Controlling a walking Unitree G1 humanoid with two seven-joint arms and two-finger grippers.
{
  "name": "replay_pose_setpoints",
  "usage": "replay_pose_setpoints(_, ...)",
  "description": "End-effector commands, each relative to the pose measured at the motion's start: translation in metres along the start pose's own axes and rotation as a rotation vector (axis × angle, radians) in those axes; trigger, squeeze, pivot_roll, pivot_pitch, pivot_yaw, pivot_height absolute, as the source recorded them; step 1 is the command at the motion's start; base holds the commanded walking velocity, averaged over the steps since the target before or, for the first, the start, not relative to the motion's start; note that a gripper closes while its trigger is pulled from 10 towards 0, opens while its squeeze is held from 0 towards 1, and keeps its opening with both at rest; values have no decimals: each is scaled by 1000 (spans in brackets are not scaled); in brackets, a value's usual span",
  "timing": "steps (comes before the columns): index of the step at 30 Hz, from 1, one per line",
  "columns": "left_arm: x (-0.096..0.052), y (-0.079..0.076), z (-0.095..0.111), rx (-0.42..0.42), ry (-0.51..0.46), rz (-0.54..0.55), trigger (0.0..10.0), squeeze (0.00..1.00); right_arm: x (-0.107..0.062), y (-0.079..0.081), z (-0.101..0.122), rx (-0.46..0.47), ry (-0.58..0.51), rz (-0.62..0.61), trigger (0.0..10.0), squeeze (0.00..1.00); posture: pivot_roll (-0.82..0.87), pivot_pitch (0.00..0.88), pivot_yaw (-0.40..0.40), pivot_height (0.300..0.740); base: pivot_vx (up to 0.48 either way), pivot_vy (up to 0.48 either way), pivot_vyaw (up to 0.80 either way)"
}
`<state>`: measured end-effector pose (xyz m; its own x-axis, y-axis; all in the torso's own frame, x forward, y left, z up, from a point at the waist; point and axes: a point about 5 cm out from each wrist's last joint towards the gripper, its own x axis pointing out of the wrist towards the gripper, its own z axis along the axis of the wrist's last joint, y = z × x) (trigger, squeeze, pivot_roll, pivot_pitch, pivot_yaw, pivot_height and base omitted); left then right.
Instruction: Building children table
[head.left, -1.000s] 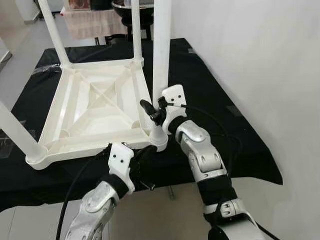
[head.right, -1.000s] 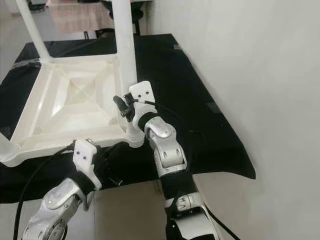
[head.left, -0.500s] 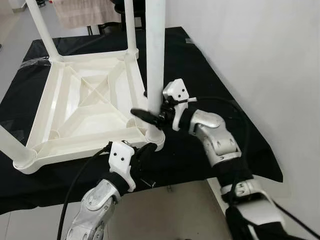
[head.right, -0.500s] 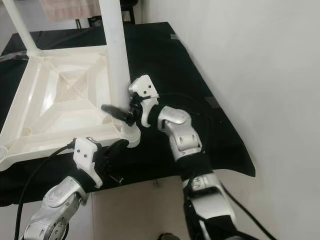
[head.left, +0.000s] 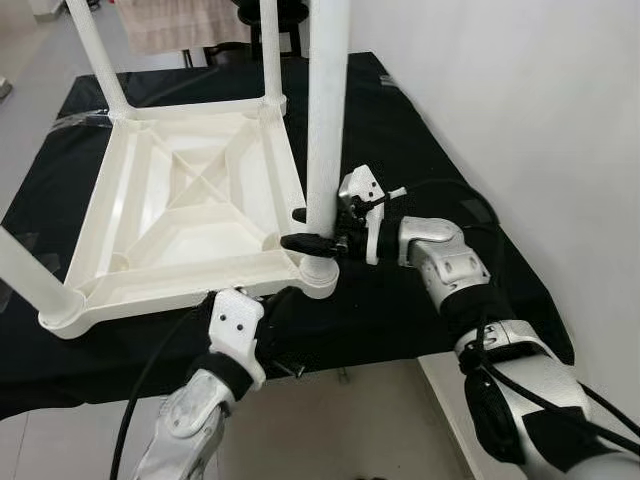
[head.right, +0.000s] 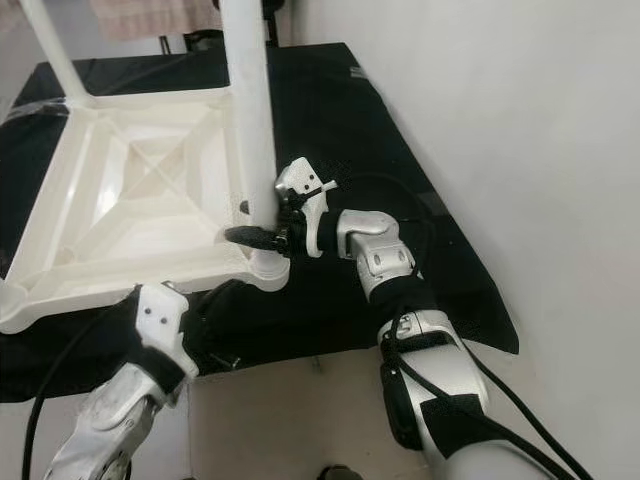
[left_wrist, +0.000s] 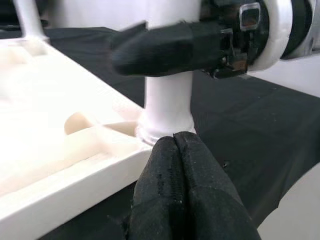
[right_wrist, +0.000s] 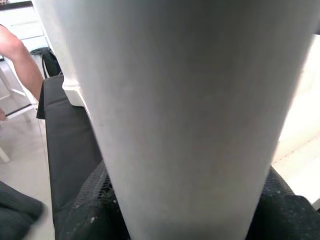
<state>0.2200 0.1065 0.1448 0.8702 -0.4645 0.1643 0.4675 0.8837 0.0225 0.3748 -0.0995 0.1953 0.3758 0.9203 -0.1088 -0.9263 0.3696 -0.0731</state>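
Leg apparently between right pincer fingers.

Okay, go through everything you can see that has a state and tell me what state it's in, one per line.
Children's table: upside down on the black cloth, legs pointing up.
Near-right leg: upright, seated in its corner socket.
Right gripper: fingers around that leg just above the socket.
Left gripper: shut, holding nothing, tips at the table's near corner.
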Motion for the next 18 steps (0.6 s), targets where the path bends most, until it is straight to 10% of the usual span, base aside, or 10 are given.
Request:
replay_pose_setpoints(1,-4,0,4,-8,-9,14,10000,0,-12,-7,-7,40,-3,-48,0,0,80,135,-33,740,0,0,0)
replay_pose_setpoints(11,-14,1,6,-15,3,69,10000,0,-59,-22,-32,68,42,-262,0,0,73,139,-28,740,0,0,0)
replay_pose_setpoints(12,-15,3,3,-38,12,78,10000,0,-73,-28,-54,126,140,-568,0,0,58,138,-21,740,0,0,0)
replay_pose_setpoints(15,-14,4,1,-37,17,76,10000,0,-76,-28,-63,146,184,-749,0,0,51,143,-15,740,0,0,0)
replay_pose_setpoints(18,-13,6,-2,-60,31,58,10000,0,-51,18,-74,207,168,-843,0,0,36,145,0,740,0,0,0)
